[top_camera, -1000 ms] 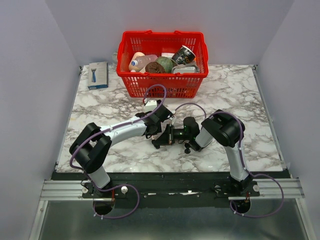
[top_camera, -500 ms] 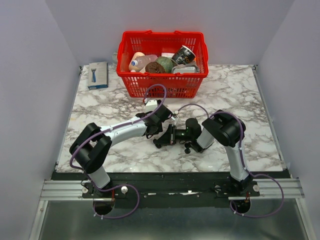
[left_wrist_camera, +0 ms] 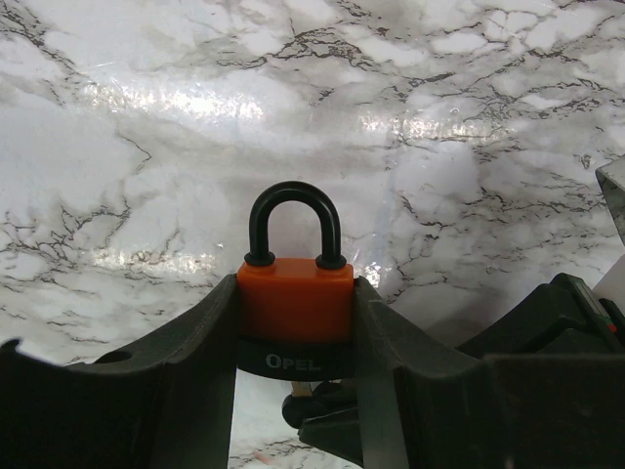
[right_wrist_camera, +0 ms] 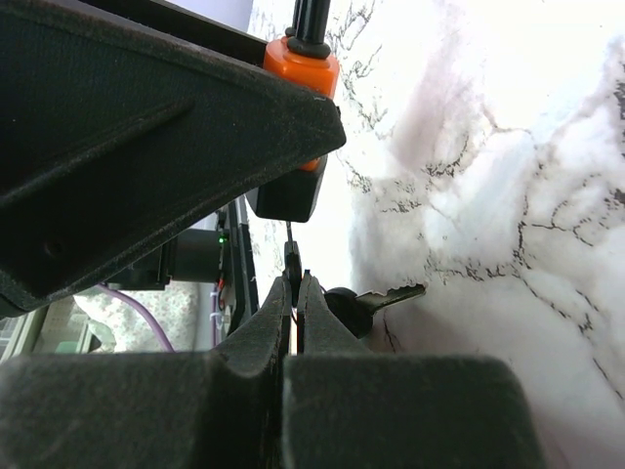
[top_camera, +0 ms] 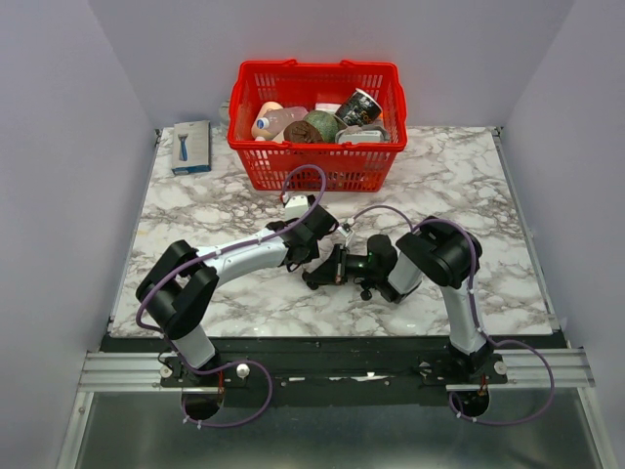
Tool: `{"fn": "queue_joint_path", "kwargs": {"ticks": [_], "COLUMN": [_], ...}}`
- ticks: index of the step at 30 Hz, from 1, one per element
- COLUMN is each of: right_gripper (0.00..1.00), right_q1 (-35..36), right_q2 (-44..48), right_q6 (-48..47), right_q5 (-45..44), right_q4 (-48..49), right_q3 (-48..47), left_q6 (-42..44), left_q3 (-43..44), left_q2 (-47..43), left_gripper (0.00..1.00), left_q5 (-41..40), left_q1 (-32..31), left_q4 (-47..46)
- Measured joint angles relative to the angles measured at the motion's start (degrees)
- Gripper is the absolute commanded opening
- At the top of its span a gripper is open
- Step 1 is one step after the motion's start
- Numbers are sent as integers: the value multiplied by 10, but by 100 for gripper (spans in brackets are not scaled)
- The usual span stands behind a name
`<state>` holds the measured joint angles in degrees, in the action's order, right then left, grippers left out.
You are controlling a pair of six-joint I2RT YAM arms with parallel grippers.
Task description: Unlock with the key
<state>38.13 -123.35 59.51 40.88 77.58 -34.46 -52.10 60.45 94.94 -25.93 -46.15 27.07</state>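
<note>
- Our left tool [left_wrist_camera: 293, 337] was clamped on the orange padlock [left_wrist_camera: 295, 293] over the worktop [left_wrist_camera: 146, 147].
- Our right tool [right_wrist_camera: 294, 293] was pinching the key [right_wrist_camera: 290, 256], with the blade meeting the lock's underside. We couldn't tell how deep it sat.
- Our take: line the blade up straight, seat it fully, then twist gently while the left grip braces.
- The spare key [right_wrist_camera: 386, 296] dangling beside it looked like a snag risk.

Left jaws leave the padlock [left_wrist_camera: 295, 298] base (keyhole side) in view; key [right_wrist_camera: 291, 256] tip's seating too small to tell.
</note>
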Motion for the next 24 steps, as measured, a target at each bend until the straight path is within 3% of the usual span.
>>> {"fn": "queue_joint_path", "kwargs": {"ticks": [15, 24], "right_gripper": [1, 1], "right_q1": [3, 6], "right_q2": [15, 35], "right_q6": [-11, -16], "right_q5": [-34, -49], "right_q4": [-7, -79], "right_q3": [17, 4], "left_q6": [-20, -22], "left_q3": [7, 8], "left_q2": [8, 17], "left_gripper": [0, 0], "left_q5": [-2, -15], "left_q1": [-2, -5], "left_q4": [2, 1]}}
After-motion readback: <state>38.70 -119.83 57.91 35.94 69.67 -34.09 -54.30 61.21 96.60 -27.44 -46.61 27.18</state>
